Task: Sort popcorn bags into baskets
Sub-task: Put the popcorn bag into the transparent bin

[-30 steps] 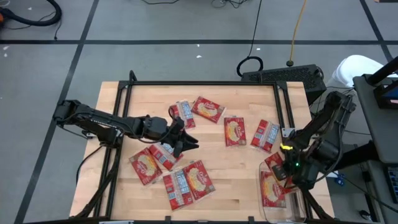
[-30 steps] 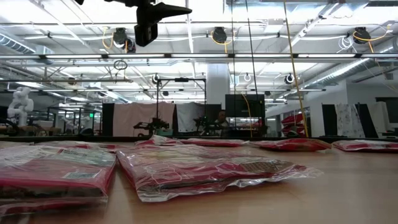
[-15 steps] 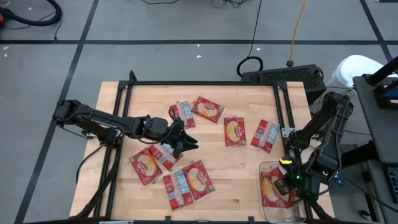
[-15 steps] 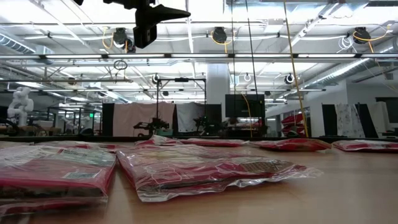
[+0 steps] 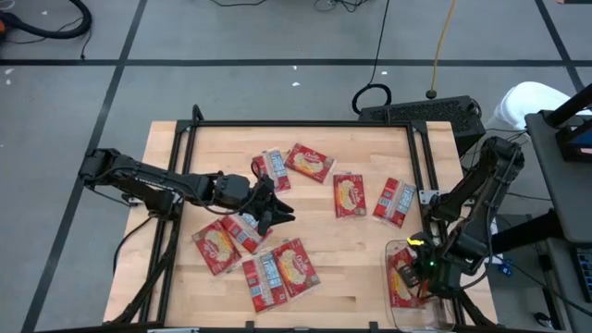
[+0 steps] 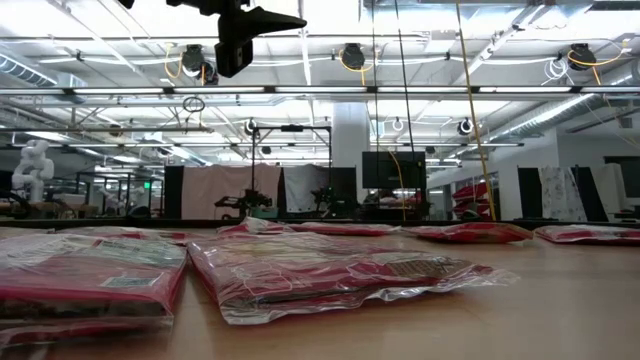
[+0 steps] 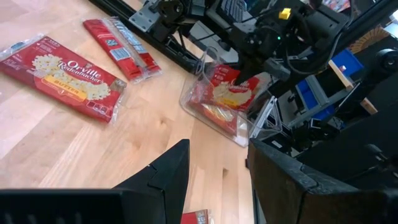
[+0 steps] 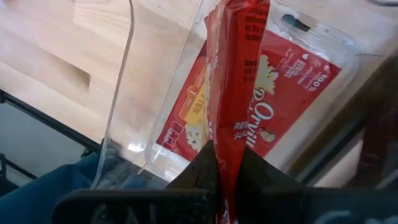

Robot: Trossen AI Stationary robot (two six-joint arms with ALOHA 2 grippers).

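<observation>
Right gripper [image 5: 427, 274] sits at lower right of the high view, over the clear bin [image 5: 400, 313] at the table's lower right corner. Its fingers are pinched tight on a red popcorn bag [image 8: 235, 93], which hangs edge-on above the bin in the right wrist view. Under it, inside the bin, another popcorn bag [image 8: 273, 118] lies flat, popcorn picture up. The left wrist view shows the same bin [image 7: 200, 102] with red packets in it and the right arm above.

Left gripper [image 5: 276, 213] is centre-left of the high view, above the wood table [image 5: 222, 148], fingers partly apart and holding nothing. In the low view it shows at top left, well above the tabletop [image 6: 560, 310].

Loose bags on the table, high view:
- two [image 5: 298, 163] just above and right of the left gripper, touching each other
- one [image 5: 350, 195] at centre, picture up
- one [image 5: 395, 201] right of centre, pale-panel side up
- a pair [image 5: 227, 242] below the left gripper, overlapping
- another pair [image 5: 278, 269] at lower centre, side by side

Low view: wrapped bags [image 6: 320, 275] lie flat across the foreground, more along the far edge.
</observation>
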